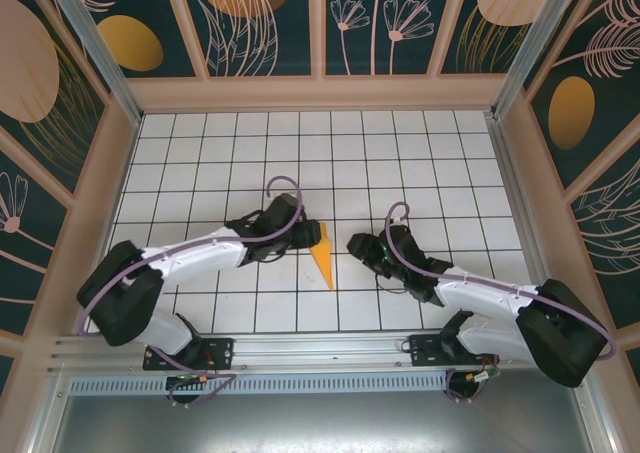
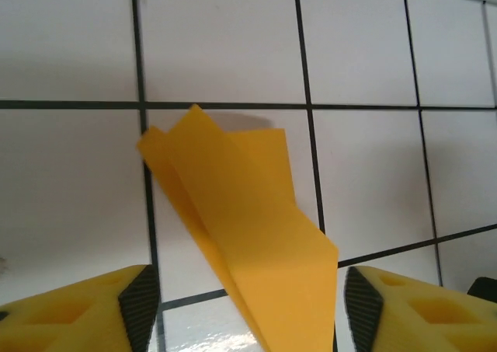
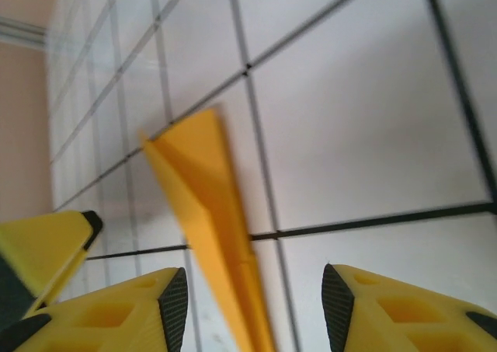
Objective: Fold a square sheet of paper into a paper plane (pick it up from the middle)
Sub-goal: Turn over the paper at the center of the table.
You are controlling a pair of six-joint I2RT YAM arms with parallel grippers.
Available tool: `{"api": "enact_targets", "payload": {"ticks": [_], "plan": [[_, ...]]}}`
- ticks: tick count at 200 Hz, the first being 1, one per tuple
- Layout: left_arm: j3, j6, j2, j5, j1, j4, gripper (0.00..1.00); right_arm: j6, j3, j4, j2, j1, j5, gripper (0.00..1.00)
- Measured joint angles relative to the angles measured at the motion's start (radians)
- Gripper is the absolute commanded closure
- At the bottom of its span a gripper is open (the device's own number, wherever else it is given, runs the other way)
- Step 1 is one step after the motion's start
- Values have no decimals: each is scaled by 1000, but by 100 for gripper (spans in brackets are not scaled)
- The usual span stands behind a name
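The paper plane (image 1: 323,255) is a slim orange-yellow dart resting on the white grid table (image 1: 300,153), its sharp tip pointing toward the near edge. My left gripper (image 1: 305,235) sits just left of its wide end and my right gripper (image 1: 358,245) just to its right. In the left wrist view the folded plane (image 2: 248,228) rises between the left gripper (image 2: 250,290), whose jaws stand wide apart without touching it. Seen from the right wrist, the plane (image 3: 206,204) passes between the open right gripper (image 3: 255,290), nearer the left pad (image 3: 172,305), with a gap on both sides.
Patterned walls (image 1: 320,23) enclose the table on three sides, and a metal rail (image 1: 300,348) runs along the near edge. One yellow finger of the left gripper (image 3: 46,247) shows at the left of the right wrist view. Bare grid tiles lie beyond the plane.
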Motion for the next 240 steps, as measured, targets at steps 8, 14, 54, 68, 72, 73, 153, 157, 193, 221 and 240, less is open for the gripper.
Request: {"api": "enact_targets", "payload": {"ticks": [8,14,54,68,72,73,153,157,193,221,240], "plan": [[40,-8,40,-18,-19,-21,21,-4,-6,-12,0,-2,-5,46],[62,-13,63,-29,-30,-28,20,-7,-9,-17,0,-2,-11,46],[216,-35,190,-101,-57,-134,17,-15,-30,-19,-1,-3,-30,45],[272,-35,241,-123,-60,-172,17,-14,-39,-19,-3,-5,-30,45],[283,-34,254,-129,-62,-180,17,-14,-42,-20,-4,-5,-30,45],[286,-34,256,-131,-63,-182,17,-14,-42,-20,-4,-5,-29,45],[391,-21,396,-190,-93,-321,26,-4,-57,-27,-35,-7,-32,34],[388,-22,394,-190,-93,-321,27,-6,-57,-27,-35,-7,-34,33],[355,-4,359,-197,-93,-324,42,-23,-55,-27,-35,-2,-34,31],[321,2,325,-208,-93,-320,46,-32,-34,-27,-17,27,-29,30],[280,3,283,-212,-93,-314,53,-43,-9,-26,7,60,-19,30]]}}
